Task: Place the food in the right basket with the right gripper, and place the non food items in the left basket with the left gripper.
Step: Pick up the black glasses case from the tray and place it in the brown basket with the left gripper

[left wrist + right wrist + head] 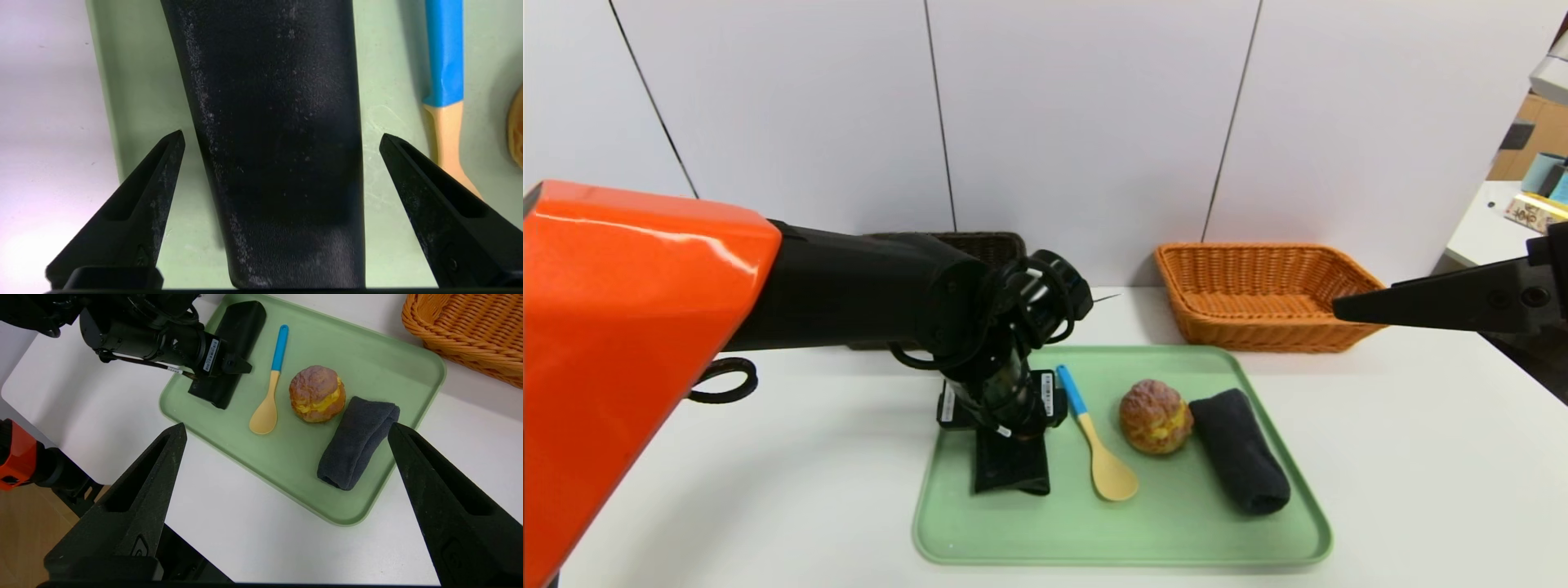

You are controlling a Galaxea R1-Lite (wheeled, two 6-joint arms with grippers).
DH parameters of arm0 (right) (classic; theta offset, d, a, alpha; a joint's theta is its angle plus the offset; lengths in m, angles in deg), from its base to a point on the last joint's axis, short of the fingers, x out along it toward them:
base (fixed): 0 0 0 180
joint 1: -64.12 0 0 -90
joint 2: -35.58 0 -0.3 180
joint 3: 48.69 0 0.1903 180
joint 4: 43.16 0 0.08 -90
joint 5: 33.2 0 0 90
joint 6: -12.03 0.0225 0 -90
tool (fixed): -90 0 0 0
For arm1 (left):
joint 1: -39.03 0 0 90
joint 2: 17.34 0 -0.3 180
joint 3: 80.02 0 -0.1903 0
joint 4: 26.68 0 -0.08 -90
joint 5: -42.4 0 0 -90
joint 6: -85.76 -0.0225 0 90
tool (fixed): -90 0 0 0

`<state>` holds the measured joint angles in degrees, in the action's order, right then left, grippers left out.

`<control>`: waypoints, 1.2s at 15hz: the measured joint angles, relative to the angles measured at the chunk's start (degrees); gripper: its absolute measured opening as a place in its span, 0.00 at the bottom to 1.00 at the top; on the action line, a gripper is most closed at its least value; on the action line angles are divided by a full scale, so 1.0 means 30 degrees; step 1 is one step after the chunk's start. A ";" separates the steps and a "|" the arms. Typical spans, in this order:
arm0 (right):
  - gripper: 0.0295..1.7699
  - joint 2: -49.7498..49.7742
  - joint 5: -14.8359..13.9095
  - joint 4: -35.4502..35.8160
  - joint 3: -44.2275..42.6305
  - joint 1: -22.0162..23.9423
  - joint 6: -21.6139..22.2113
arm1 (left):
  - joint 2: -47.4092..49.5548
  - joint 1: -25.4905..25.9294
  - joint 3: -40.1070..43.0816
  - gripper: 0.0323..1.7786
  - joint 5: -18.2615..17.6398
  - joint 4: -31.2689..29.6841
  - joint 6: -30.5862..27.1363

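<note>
A green tray (1176, 531) holds a black case (1011, 469), a blue-handled wooden spoon (1094, 441), a brown bun with yellow filling (1154, 416) and a rolled dark towel (1240, 461). My left gripper (282, 138) hangs low over the black case (278, 143), open, one finger on each side and neither touching it. My right gripper (287, 428) is open and empty, held high off the tray's right side, near the orange basket (1262, 294). The bun (317, 393) and the towel (359, 441) lie below it.
A dark wicker basket (980, 245) stands at the back, mostly hidden behind my left arm. The orange basket sits behind the tray's right corner. White table surrounds the tray. Its front edge (135, 490) is near in the right wrist view.
</note>
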<state>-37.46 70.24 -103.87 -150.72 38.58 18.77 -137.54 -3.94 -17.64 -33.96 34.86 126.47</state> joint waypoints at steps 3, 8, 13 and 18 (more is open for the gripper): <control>0.96 0.0085 -0.0008 0.0016 0.0081 0.0024 0.0000 | -0.0349 0.0020 -0.0041 0.77 0.0102 0.0020 0.0049; 0.96 0.0260 0.0016 0.0008 0.0130 0.0024 0.0000 | -0.0561 0.0028 -0.0065 0.47 0.0394 0.0118 -0.0016; 0.96 0.0443 0.0276 0.0016 0.0203 0.0037 0.0004 | -0.0545 0.0049 -0.0041 0.43 0.0524 0.0219 -0.0028; 0.96 0.0528 0.0264 0.0028 0.0219 0.0053 0.0028 | 0.0203 0.0049 -0.0033 0.41 0.0605 0.0642 -0.0102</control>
<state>-35.88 71.04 -103.78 -150.06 38.74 18.85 -136.93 -3.80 -17.74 -32.15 36.78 126.16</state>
